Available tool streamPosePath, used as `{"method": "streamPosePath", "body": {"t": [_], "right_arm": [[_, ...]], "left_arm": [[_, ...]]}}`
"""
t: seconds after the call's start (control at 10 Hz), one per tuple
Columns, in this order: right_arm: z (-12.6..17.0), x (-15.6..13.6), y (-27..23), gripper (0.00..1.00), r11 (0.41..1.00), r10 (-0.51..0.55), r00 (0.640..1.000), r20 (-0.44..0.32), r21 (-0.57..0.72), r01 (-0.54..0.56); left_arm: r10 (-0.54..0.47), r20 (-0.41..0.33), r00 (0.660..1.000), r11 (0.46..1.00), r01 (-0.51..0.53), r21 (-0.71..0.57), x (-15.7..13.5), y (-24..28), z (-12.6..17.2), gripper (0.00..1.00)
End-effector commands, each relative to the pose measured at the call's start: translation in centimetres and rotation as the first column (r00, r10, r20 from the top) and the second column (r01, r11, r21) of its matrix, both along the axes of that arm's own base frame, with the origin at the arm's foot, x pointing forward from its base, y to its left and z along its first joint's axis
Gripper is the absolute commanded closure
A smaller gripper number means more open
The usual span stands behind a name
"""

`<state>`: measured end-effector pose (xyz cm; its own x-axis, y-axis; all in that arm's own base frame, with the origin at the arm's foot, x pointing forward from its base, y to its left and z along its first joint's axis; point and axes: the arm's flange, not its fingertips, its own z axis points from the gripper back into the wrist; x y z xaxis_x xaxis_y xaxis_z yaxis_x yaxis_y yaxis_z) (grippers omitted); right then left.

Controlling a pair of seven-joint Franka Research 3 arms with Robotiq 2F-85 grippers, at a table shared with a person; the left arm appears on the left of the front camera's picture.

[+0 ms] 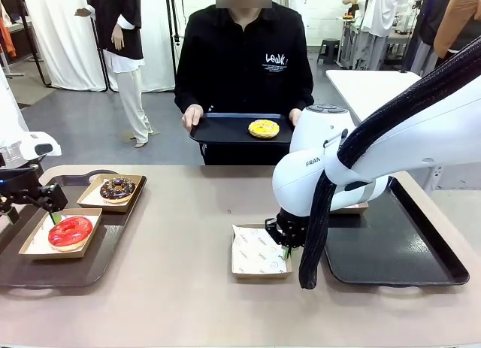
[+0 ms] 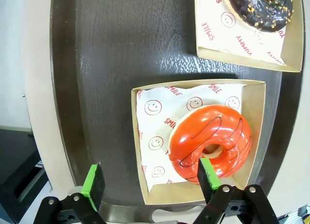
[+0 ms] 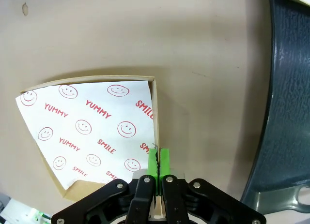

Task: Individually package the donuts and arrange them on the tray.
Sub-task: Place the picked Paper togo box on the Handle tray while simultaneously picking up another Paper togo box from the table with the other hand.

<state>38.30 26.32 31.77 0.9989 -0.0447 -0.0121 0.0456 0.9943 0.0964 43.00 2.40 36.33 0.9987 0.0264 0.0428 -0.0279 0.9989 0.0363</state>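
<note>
A glossy red donut (image 2: 210, 141) (image 1: 70, 232) lies in a paper-lined cardboard box on the brown tray (image 2: 97, 64) at the left. My left gripper (image 2: 151, 180) (image 1: 54, 215) hangs open over that box's near edge. The chocolate sprinkled donut (image 1: 118, 189) (image 2: 261, 8) sits in a second box behind it. My right gripper (image 3: 156, 162) (image 1: 286, 241) is shut on the side wall of an empty paper-lined box (image 3: 92, 132) (image 1: 258, 251) at mid-table. The person holds a black tray (image 1: 222, 130) bearing the yellow donut (image 1: 264, 128). The dark purple donut is out of view.
A dark tray (image 1: 391, 250) (image 3: 290, 103) lies on the table's right side, just beside the empty box. Another cardboard box (image 1: 355, 208) peeks out behind my right arm. Tabletop stretches between the two trays, bare but for the empty box.
</note>
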Motion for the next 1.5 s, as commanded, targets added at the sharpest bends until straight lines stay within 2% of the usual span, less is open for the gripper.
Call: {"method": "streamPosePath", "body": {"t": [0.0,0.1,0.2,0.3,0.5,0.7,1.0,1.2,1.4], "right_arm": [[1.7,-0.3,0.5,1.00,1.000,-0.017,1.000,0.021,0.002,0.017],[4.6,-1.0,0.2,1.00,1.000,-0.004,0.998,0.061,0.014,0.003],[7.8,-1.6,-0.3,1.00,1.000,0.005,0.996,0.093,0.000,-0.005],[11.5,-1.4,-0.7,1.00,1.000,-0.029,0.989,0.148,-0.007,0.030],[17.5,0.0,-0.5,1.00,0.998,-0.045,0.980,0.196,-0.024,0.050],[22.2,2.9,0.9,1.00,1.000,-0.004,0.987,0.162,-0.028,0.009],[25.0,9.5,3.4,1.00,0.997,-0.025,0.995,0.098,-0.073,0.032],[24.1,14.2,3.2,1.00,0.994,-0.030,0.999,0.042,-0.104,0.034],[21.8,17.1,1.9,1.00,0.994,-0.061,0.998,0.003,-0.092,0.061]], "left_arm": [[0.018,-0.028,0.999,0.983,-0.023,-0.180,-0.5,1.6,1.9,0.00],[-0.014,-0.047,0.999,0.932,-0.004,-0.363,-1.0,3.4,3.6,0.00],[-0.028,-0.047,0.999,0.848,-0.001,-0.530,-1.9,5.7,5.2,0.00],[-0.051,-0.009,0.999,0.718,0.031,-0.695,-3.0,8.6,7.0,0.00],[-0.035,0.048,0.998,0.511,0.059,-0.858,-4.5,13.5,8.6,0.00],[0.003,0.099,0.995,0.359,0.091,-0.929,-5.5,17.6,8.6,0.00],[0.068,0.145,0.987,0.229,0.126,-0.965,-7.2,22.1,7.7,0.00],[0.076,0.210,0.975,0.217,0.190,-0.958,-9.0,24.1,7.3,0.00],[0.087,0.240,0.967,0.231,0.215,-0.949,-9.9,24.8,7.1,0.00]]}}
